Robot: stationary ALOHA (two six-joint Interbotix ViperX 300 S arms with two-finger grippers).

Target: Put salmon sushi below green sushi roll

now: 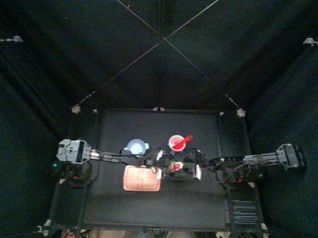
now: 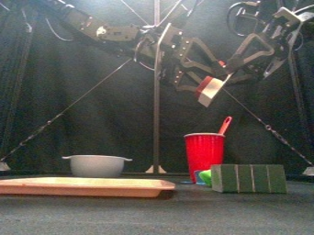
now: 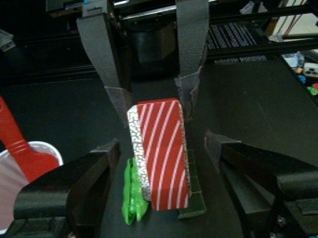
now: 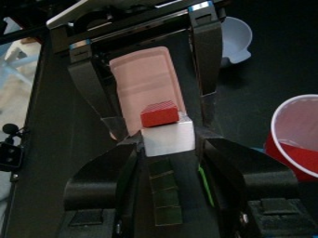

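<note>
Currently the salmon sushi [image 2: 211,89] is hanging well above the table [image 2: 185,216], up where the two arms are meeting over the middle. From the left wrist, the left gripper [image 3: 152,84] is clasping it: the striped red-and-white top is lying lengthwise between the two grey fingers [image 3: 189,65], which are hugging its long sides. From the right wrist, the right gripper [image 4: 162,102] is standing around the same piece, seen end-on with its red top over the white rice. Whether that gripper is pressing on the piece or only bracketing it cannot be told.

Down on the table, the green sushi roll [image 2: 205,176] is sitting just beside a bright green pea pod, at the foot of a red cup [image 2: 204,154] that is carrying a red spoon [image 2: 225,125]. A pale bowl [image 2: 95,165] is resting further left, behind a flat pink board [image 2: 86,186]. The salmon piece is touching none of these.
</note>
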